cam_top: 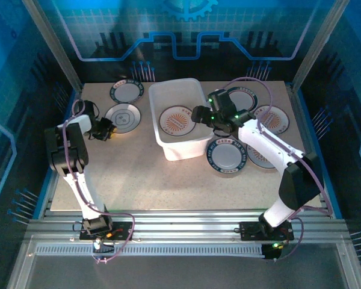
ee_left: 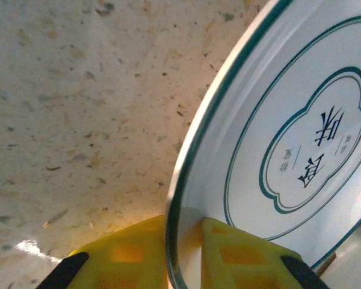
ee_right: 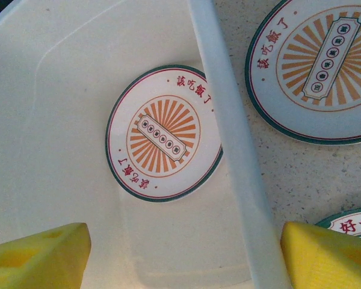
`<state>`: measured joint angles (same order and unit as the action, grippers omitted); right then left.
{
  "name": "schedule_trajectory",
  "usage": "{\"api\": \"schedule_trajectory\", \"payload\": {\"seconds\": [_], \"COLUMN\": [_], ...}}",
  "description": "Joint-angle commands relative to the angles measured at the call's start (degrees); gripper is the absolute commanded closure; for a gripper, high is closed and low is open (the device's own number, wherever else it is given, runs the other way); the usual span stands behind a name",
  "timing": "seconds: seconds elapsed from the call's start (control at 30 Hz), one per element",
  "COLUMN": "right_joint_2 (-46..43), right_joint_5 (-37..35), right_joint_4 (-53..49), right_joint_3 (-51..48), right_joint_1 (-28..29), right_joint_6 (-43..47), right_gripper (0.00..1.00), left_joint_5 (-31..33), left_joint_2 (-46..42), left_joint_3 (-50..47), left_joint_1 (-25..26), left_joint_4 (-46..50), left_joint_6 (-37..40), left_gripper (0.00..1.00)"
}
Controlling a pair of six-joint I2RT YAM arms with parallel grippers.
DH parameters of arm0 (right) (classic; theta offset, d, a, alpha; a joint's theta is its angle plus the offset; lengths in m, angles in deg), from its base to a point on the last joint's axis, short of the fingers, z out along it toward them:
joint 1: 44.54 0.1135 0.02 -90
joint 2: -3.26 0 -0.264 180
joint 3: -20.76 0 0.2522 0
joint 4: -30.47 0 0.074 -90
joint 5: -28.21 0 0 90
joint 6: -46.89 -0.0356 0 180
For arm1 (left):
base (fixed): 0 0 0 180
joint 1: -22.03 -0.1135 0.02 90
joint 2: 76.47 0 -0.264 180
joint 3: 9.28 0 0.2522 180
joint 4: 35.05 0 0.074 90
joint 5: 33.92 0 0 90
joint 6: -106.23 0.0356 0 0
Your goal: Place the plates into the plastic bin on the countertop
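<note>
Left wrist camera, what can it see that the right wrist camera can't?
Left wrist's own: a white flower-outline plate with dark characters, its rim between the fingers of the left pincer.
Right wrist's own: the plastic bin with an orange sunburst plate lying inside, a second sunburst plate outside on the right, and the right pincer open above the bin.
Both: the speckled countertop, yellow pincer fingers at the bottom edge, and round white plates with green rims.
</note>
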<state>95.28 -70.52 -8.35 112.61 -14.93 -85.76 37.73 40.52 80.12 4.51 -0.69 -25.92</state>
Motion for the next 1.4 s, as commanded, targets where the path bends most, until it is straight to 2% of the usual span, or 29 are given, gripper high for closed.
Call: {"api": "schedule_trajectory", "payload": {"seconds": [0.0,0.33,0.6,0.8,1.03,1.37], "right_joint_2": [-2.4,-5.8,-11.3,-16.6,-19.8,-17.6], "right_joint_5": [0.1,-2.3,-5.9,-7.3,-5.0,0.8], "right_joint_4": [0.7,1.5,3.2,4.0,5.4,7.8], "right_joint_3": [-1.1,-3.0,-8.7,-12.2,-13.4,-9.2], "right_joint_1": [1.0,3.4,6.1,7.3,8.7,13.4], "right_joint_6": [-0.9,-1.1,-2.7,-4.2,-5.9,-7.0], "right_gripper": [0.19,0.19,0.2,0.21,0.22,0.25], "left_joint_5": [-0.6,-1.5,-3.3,-5.1,-7.6,-11.2], "left_joint_2": [-1.4,-9.4,-15.3,-19.5,-26.9,-41.5], "left_joint_3": [-2.6,-7.9,-10.4,-11.3,-13.1,-16.3], "left_joint_1": [0.4,0.4,0.4,0.4,0.4,0.6], "left_joint_4": [-0.6,-2.5,-2.5,-2.6,-2.8,-5.5], "left_joint_6": [-0.2,-0.2,0.8,1.2,1.5,-2.6], "left_gripper": [0.85,0.93,0.99,1.0,1.0,1.0]}}
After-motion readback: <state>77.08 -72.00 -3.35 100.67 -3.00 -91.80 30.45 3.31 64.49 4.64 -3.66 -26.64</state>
